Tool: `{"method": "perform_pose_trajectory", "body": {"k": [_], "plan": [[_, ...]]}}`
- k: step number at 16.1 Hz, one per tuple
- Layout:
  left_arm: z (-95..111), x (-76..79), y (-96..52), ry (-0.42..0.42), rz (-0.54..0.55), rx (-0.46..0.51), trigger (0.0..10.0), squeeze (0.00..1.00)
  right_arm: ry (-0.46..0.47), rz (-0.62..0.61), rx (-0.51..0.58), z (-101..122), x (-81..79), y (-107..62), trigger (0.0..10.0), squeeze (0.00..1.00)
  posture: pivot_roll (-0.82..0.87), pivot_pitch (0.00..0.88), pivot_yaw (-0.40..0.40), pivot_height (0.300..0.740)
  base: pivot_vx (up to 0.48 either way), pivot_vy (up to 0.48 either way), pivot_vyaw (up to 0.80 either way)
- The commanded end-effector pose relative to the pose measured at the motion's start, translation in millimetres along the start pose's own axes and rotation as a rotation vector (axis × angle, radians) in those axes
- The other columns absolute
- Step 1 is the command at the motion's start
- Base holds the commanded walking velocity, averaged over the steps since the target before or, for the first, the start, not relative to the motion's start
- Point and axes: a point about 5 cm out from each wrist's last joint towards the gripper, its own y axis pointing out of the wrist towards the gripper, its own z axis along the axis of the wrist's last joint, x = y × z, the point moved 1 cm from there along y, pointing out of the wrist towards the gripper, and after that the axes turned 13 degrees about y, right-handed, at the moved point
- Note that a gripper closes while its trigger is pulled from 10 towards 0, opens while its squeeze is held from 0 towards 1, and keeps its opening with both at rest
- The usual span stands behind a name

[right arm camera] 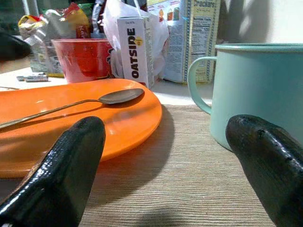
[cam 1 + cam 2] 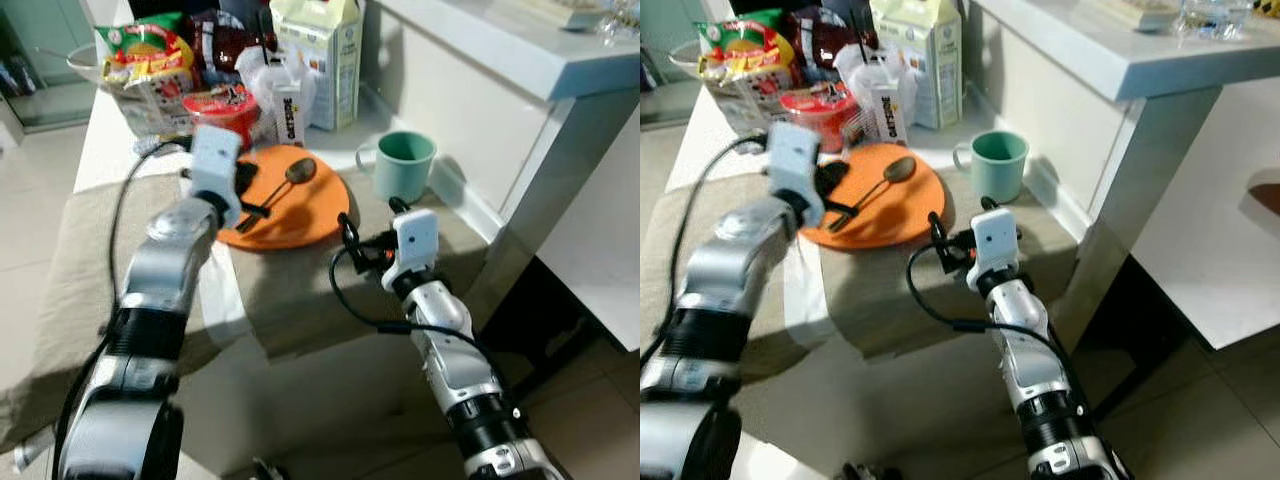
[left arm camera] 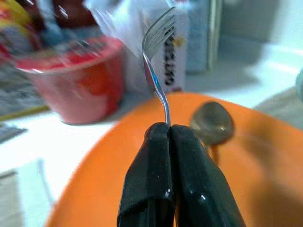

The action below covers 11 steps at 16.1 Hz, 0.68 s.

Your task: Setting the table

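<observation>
At the far left of the counter point(image 2: 100, 130) stand snack bags point(image 2: 145, 60) and a red cup point(image 2: 222, 108), lid on, contents hidden. Just right of them are a small Oatside carton point(image 1: 135, 49) against a white plastic bag point(image 2: 262, 70), then a tall carton point(image 2: 325, 55).

The left gripper point(image 3: 170, 130) hovers over the near left edge of the orange plate point(image 2: 305, 220), its fingers point(image 3: 147, 179) pressed together on the handle of a fork point(image 3: 158, 56), tines up and clear of the plate. The plate lies on a beige mat point(image 2: 300, 290); on it rests a spoon point(image 2: 285, 185), bowl toward the cartons.

The right gripper point(image 1: 165, 156) sits low on the mat, just right of the plate, fingers point(image 1: 66, 175) spread wide with nothing between them, pointing at the gap between plate and mug. The green mug point(image 2: 404, 165) stands right of the plate, handle toward it; its inside looks bare.
</observation>
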Motion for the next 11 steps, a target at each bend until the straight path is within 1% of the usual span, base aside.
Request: {"method": "perform_pose_trajectory", "body": {"k": [1, 2, 3, 4, 5, 6, 7, 8, 9, 11], "plan": [[7, -8.3, -4.5, 0.018, 0.048, 0.044, 0.0, 0.00, 0.019, -0.036, -0.026, -3, 5.5, -0.5, 10.0, 0.00, -0.04, 0.005, 0.054, 0.740, 0.000, 0.000, 0.00], [4, -14.1, -13.3, 0.002, 0.104, 0.069, 0.0, 0.00, 0.020, -0.029, 0.000, 4, 4.5, 1.8, 10.0, 0.00, -0.04, 0.003, 0.053, 0.740, 0.000, 0.000, 0.00], [2, -16.7, -18.1, 0.006, 0.130, 0.081, 0.0, 0.00, 0.018, -0.026, 0.015, 7, 4.2, 2.4, 10.0, 0.00, -0.04, 0.001, 0.053, 0.740, 0.000, 0.000, 0.00], [-2, -21.1, -26.7, 0.003, 0.180, 0.089, 0.0, 0.00, 0.013, -0.024, 0.027, 10, 4.3, 2.8, 10.0, 0.00, -0.03, 0.000, 0.052, 0.740, 0.000, 0.000, 0.00], [-7, -24.8, -38.7, 0.011, 0.231, 0.099, 0.0, 0.00, 0.014, -0.031, 0.034, 11, 5.3, 2.5, 10.0, 0.00, -0.03, 0.000, 0.053, 0.740, 0.000, 0.000, 0.00], [-9, -25.9, -43.2, 0.009, 0.248, 0.100, 0.0, 0.00, 0.015, -0.034, 0.038, 11, 5.6, 2.3, 10.0, 0.00, -0.03, 0.000, 0.053, 0.740, 0.000, 0.000, 0.00], [-15, -26.4, -51.4, 0.000, 0.274, 0.094, 0.0, 0.00, 0.018, -0.035, 0.045, 11, 5.6, 2.0, 10.0, 0.00, -0.02, 0.000, 0.056, 0.740, 0.000, 0.000, 0.00], [-20, -26.2, -59.3, 0.011, 0.299, 0.094, 0.0, 0.00, 0.027, -0.030, 0.057, 12, 4.6, 1.5, 10.0, 0.00, -0.02, 0.000, 0.056, 0.740, 0.000, 0.000, 0.00], [-25, -26.1, -70.4, 0.021, 0.338, 0.101, 0.0, 0.00, 0.039, -0.019, 0.070, 13, 2.9, 0.8, 10.0, 0.00, -0.01, 0.000, 0.060, 0.740, 0.000, 0.000, 0.00], [-26, -25.8, -85.8, 0.039, 0.398, 0.146, 0.0, 0.00, 0.040, -0.017, 0.078, 14, 1.8, 0.1, 10.0, 0.00, 0.00, 0.000, 0.059, 0.740, 0.000, 0.000, 0.00]]}}
